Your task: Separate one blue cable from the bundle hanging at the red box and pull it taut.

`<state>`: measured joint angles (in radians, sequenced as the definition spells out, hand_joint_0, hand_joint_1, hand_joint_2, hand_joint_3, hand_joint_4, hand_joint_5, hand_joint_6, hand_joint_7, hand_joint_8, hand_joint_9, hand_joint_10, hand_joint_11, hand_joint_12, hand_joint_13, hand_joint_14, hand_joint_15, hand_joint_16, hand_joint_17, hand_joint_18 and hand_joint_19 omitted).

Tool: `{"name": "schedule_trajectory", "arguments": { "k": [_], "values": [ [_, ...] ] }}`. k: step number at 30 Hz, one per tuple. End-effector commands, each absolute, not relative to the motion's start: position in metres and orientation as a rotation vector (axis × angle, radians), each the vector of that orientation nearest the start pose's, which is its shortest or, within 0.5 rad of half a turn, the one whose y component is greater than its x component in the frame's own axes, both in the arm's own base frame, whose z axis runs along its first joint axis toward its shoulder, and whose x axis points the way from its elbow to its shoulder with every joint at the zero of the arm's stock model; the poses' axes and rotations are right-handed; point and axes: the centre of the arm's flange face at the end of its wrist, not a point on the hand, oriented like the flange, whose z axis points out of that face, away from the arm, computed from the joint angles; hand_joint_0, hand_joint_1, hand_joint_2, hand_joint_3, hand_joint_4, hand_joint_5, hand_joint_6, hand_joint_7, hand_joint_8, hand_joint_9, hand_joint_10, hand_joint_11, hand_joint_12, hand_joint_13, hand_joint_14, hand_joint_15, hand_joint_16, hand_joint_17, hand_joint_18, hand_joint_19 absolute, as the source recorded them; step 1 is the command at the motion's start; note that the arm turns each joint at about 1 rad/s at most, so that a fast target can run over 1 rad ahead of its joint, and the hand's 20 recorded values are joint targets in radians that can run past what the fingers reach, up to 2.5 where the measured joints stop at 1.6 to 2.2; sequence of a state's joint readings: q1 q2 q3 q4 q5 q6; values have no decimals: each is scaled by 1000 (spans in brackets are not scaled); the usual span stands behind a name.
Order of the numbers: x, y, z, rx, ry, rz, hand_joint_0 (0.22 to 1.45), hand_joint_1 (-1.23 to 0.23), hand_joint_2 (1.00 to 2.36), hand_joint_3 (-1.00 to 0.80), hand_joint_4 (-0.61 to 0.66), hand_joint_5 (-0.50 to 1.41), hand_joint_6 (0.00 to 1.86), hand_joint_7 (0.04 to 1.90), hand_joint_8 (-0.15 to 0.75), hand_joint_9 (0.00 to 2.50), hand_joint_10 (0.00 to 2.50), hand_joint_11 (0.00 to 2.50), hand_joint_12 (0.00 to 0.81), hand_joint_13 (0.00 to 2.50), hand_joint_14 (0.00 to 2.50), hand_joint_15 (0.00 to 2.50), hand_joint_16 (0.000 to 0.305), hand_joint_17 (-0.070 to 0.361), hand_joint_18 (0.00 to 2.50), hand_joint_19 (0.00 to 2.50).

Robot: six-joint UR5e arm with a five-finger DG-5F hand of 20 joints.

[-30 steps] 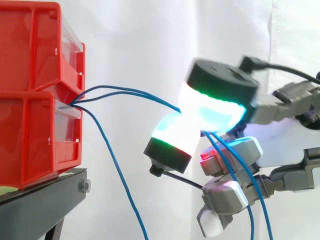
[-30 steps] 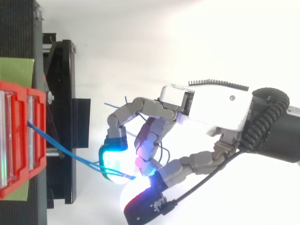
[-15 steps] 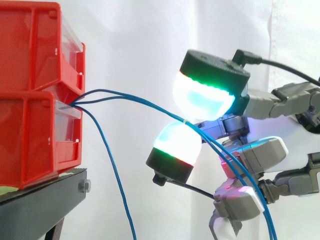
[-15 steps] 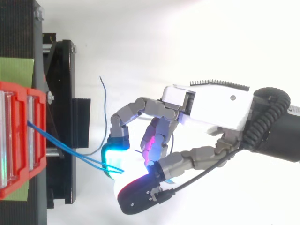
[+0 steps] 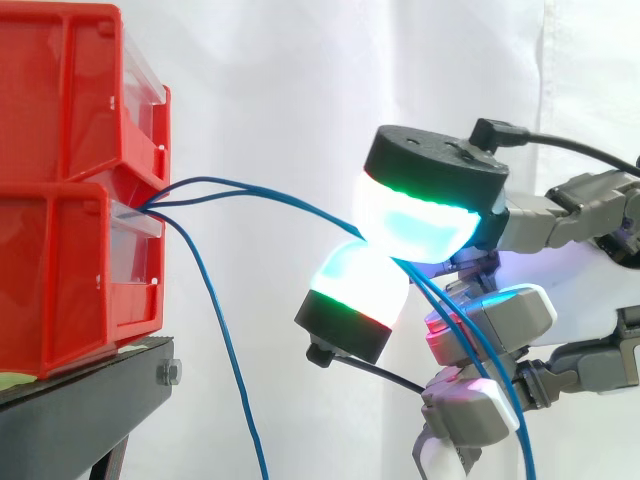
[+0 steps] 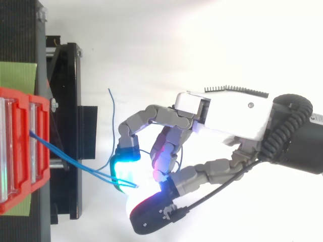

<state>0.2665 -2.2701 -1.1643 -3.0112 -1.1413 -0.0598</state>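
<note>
Hand: my hand (image 6: 227,118) is clamped, 2 glowing pads (image 5: 415,220) pinching 2 blue cables (image 5: 250,186).
Cables: they run from between 2 red bins (image 5: 60,250) to my pads.
3rd cable (image 5: 222,330): hangs loose past the stand (image 5: 80,400).

The hand (image 6: 227,118) is projecting in from the right edge with its fingers curled. Its cyan-glowing fingertips (image 5: 415,220) are pressing together, pinching the blue cables (image 5: 262,188) between thumb and finger.

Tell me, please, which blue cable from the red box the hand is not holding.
The lowest cable: it hangs down from the box, clear of the hand, while the other two cables run across into its pinch.
</note>
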Motion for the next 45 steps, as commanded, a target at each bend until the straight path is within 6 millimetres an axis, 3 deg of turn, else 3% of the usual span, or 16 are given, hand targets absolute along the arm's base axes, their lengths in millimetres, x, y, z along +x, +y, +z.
{"name": "schedule_trajectory", "arguments": {
  "k": [1, 4, 9, 13, 19, 24, 28, 32, 45],
  "values": [
    [743, 21, 261, 1307, 1255, 929, 559, -879, 1000, -500, 48, -120, 892, 1144, 245, 1408, 24, 1504, 338, 1134, 31, 983, 46, 103, 726, 608],
    [743, 21, 261, 1307, 1255, 929, 486, -803, 1000, -500, 54, -106, 882, 1139, 280, 1493, 23, 1511, 366, 1184, 29, 979, 51, 115, 770, 609],
    [743, 22, 261, 1308, 1255, 931, 536, -556, 1000, -500, 39, -101, 866, 1110, 265, 1501, 25, 1511, 350, 1191, 30, 980, 49, 111, 760, 628],
    [743, 21, 261, 1308, 1254, 930, 582, -590, 1001, -500, 31, -107, 852, 1157, 246, 1494, 26, 1494, 338, 1187, 30, 989, 47, 107, 748, 649],
    [743, 22, 261, 1308, 1255, 931, 592, -789, 1021, -229, 37, -136, 893, 1195, 256, 1420, 24, 1507, 342, 1169, 30, 1004, 48, 108, 747, 634],
    [743, 22, 261, 1308, 1255, 931, 654, -858, 1026, -170, -53, -156, 920, 1197, 246, 1392, 24, 1494, 332, 1151, 31, 994, 47, 106, 742, 617],
    [743, 22, 261, 1310, 1253, 933, 755, -924, 1025, -235, -153, -162, 933, 1250, 230, 1413, 23, 1522, 315, 1172, 31, 996, 44, 98, 720, 583],
    [743, 21, 261, 1310, 1251, 933, 803, -928, 1000, -500, -154, -149, 937, 1321, 205, 1462, 24, 1551, 303, 1181, 31, 996, 42, 95, 716, 576],
    [743, 22, 261, 1310, 1253, 933, 639, -1006, 1000, -500, -116, -104, 919, 1251, 213, 1536, 28, 1530, 300, 1179, 33, 996, 41, 92, 716, 574]
  ]
}}
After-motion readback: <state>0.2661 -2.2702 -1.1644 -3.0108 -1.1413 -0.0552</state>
